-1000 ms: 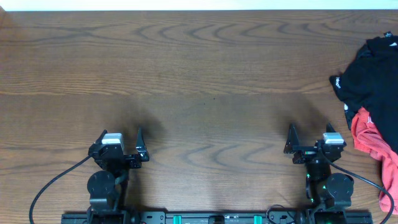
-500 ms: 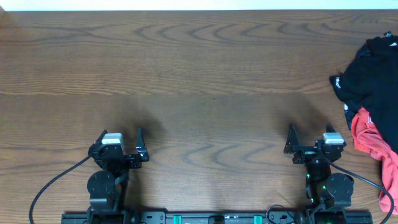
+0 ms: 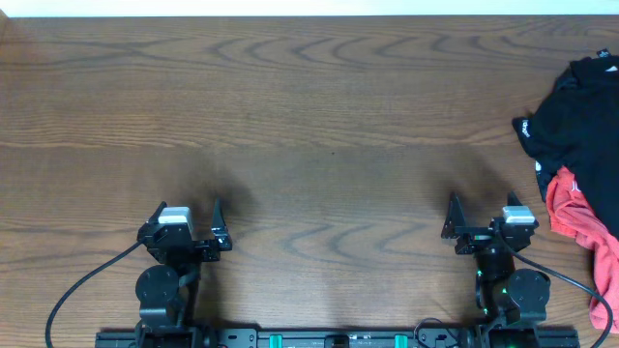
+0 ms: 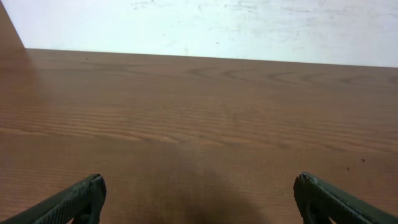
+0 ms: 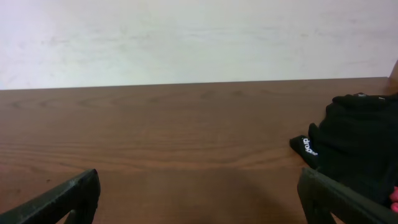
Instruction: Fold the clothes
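The clothes lie in a crumpled pile at the table's right edge. A black shirt (image 3: 577, 121) with small white marks is on top, and a coral-red garment (image 3: 583, 217) lies in front of it. In the right wrist view the black shirt (image 5: 359, 135) sits at the right, beyond the right finger. My right gripper (image 3: 482, 201) (image 5: 199, 177) stands open near the front edge, left of the pile and apart from it. My left gripper (image 3: 189, 206) (image 4: 199, 182) is open too, far to the left, over bare wood. Nothing is between either pair of fingers.
The brown wooden table (image 3: 319, 116) stretches wide between and beyond the arms. A pale wall (image 4: 205, 25) runs behind its far edge. Black cables (image 3: 82, 285) trail from the grippers at the front edge.
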`<state>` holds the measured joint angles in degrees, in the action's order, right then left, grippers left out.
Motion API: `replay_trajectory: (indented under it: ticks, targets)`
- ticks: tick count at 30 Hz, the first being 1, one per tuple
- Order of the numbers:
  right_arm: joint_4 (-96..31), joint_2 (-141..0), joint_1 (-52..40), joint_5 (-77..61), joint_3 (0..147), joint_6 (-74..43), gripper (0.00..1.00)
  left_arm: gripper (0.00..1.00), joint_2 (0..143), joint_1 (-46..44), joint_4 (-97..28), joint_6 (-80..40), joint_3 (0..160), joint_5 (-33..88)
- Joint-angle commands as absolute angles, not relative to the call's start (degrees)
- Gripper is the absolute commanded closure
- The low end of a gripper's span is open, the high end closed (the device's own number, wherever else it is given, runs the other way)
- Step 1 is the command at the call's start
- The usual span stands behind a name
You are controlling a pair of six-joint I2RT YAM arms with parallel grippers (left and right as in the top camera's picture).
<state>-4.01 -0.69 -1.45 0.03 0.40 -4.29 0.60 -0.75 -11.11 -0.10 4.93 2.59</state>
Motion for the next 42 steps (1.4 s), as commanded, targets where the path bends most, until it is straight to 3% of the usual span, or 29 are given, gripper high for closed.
replay_trajectory:
  ticks: [1,6,13,19,27,34,42]
  targets:
    - [-4.21,-0.38,-1.93,0.84,0.32,-4.01,0.01,0.02,0.64,-0.45,-11.11,0.16,3.53,2.39]
    - [-4.27,-0.38,-1.93,0.01,0.32,-5.72,0.01,0.02,0.67,-0.45,-11.70,-3.29,3.53,2.57]
    - [-3.81,-0.54,-1.93,-4.78,0.32,-27.31,0.01,0.02,0.71,-0.45,-11.68,-9.32,3.53,2.57]
    - [-3.81,-1.50,-1.93,-6.48,0.32,-29.82,0.01,0.02,0.71,-0.45,-11.53,-9.34,3.53,2.57]
    - [-7.20,-8.47,-1.93,-17.47,3.49,-19.75,0.01,0.02,2.74,-0.45,-11.68,-11.31,3.97,5.85]
    - [-15.59,-27.81,-1.93,-18.46,22.06,-11.22,0.01,0.02,13.45,-0.45,-11.25,-11.27,11.40,6.90]
    - [-43.31,-58.13,-1.96,-18.48,55.09,-6.42,0.01,0.02,36.99,-0.45,-21.41,-11.27,32.56,11.03]
